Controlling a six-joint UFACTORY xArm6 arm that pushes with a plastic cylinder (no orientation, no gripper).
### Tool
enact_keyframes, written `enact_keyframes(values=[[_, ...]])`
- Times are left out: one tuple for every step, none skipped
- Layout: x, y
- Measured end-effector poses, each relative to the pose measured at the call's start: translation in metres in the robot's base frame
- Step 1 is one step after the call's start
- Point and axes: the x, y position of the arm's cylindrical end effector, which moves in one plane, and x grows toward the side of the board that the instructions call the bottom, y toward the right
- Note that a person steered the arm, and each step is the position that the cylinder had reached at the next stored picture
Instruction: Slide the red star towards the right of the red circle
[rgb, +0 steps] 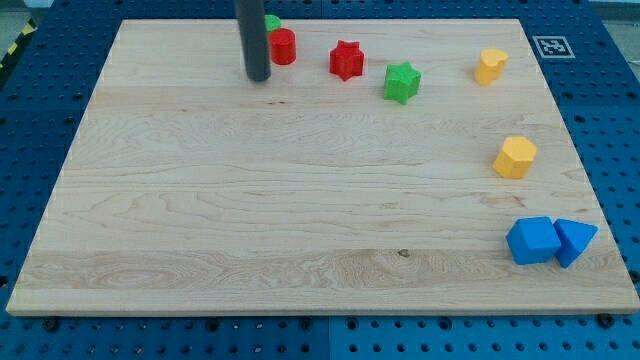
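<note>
Most of the job looks done: red star (347, 60) sits near red circle (283, 46), at its 3 o'clock; my tip (259, 77), no gripper, holds nothing, at the circle's 8 o'clock

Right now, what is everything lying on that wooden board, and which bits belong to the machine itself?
Wooden board: one, pale, on a blue pegboard.
Red circle block: one, top, just right of the rod.
Green block: one, shape hidden, behind the red circle.
Red star block: one, top, right of the red circle, apart from it.
Green star block: one, right of the red star.
Yellow blocks: two, right side.
Blue blocks: two, bottom right, touching.
My tip: one dark rod, left of the red circle.
</note>
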Motion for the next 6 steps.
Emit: enact_keyframes(values=[[0.030, 0.014], [0.044, 0.115], [0.000, 0.196], [-0.035, 0.182], [-0.010, 0.188], [-0.002, 0.210]])
